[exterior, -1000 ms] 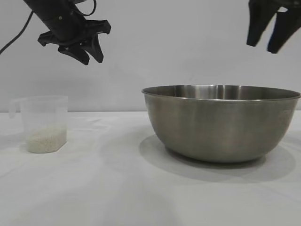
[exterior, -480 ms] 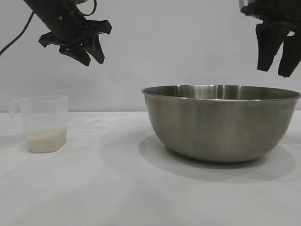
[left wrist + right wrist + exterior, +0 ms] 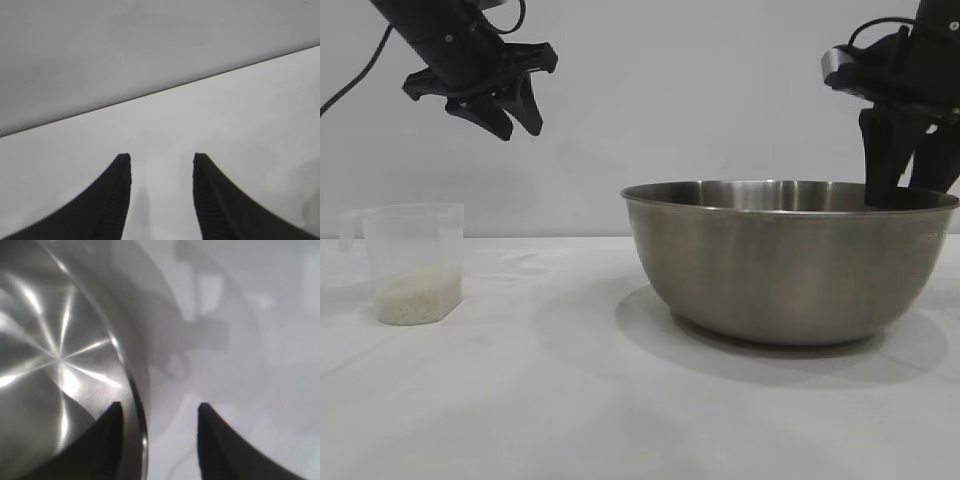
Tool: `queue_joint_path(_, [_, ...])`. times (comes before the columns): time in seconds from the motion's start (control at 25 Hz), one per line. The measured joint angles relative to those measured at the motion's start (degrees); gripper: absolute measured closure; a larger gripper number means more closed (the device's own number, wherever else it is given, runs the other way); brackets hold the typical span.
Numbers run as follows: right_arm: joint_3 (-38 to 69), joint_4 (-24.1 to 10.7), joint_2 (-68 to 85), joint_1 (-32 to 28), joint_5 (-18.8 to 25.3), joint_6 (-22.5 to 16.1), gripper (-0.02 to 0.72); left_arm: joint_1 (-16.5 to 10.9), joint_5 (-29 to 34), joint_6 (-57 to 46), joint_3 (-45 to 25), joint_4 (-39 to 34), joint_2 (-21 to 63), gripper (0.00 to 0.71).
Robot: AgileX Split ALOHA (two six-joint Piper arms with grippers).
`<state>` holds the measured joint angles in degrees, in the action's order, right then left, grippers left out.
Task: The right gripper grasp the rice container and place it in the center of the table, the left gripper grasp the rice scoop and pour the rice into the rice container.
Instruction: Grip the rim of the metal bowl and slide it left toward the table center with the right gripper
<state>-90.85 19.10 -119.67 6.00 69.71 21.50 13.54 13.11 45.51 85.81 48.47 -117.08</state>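
The rice container (image 3: 790, 260), a large steel bowl, stands on the white table (image 3: 520, 400) at the right. My right gripper (image 3: 905, 195) is open and straddles the bowl's far right rim: in the right wrist view one finger is inside the bowl (image 3: 55, 365), the other outside, with the rim between them (image 3: 159, 407). The rice scoop (image 3: 412, 262), a clear cup with its handle to the left, stands at the left with rice (image 3: 417, 296) in its bottom. My left gripper (image 3: 515, 112) hangs open and empty high above the table, up and right of the scoop; it also shows in the left wrist view (image 3: 161, 159).
A plain grey wall stands behind the table. White tabletop stretches between the scoop and the bowl and in front of both.
My right gripper has come down from the top right corner onto the bowl's rim, fingers still apart. The left gripper, the scoop and the bowl have not moved.
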Motion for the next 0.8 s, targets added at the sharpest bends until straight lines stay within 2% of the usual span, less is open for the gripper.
queue_joint_path(0.04, [0.0,0.0,-0.4,0.5,0.0,0.0,0.615,0.0,0.0,0.0,0.0,0.0,0.0,0.446])
queue_joint_path(0.16, [0.0,-0.1,-1.3,2.4,-0.2,0.0,0.703,0.0,0.0,0.0,0.0,-0.1,0.0,0.446])
queue_joint_path(0.56, [0.0,0.9,-1.6,12.6,-1.9,-0.9,0.703,0.0,0.0,0.0,0.0,-0.1,0.0,0.446])
queue_joint_path(0.6, [0.0,0.9,-1.6,12.8,-2.4,-0.9,0.652,0.0,0.0,0.0,0.0,-0.2,0.0,0.446])
queue_joint_path(0.64, [0.0,0.9,-1.6,13.1,-2.8,-0.9,0.652,0.0,0.0,0.0,0.0,-0.2,0.0,0.446])
queue_joint_path(0.8, [0.0,0.9,-1.6,13.1,-3.6,-0.7,0.281,0.0,0.0,0.0,0.0,-0.2,0.0,0.446])
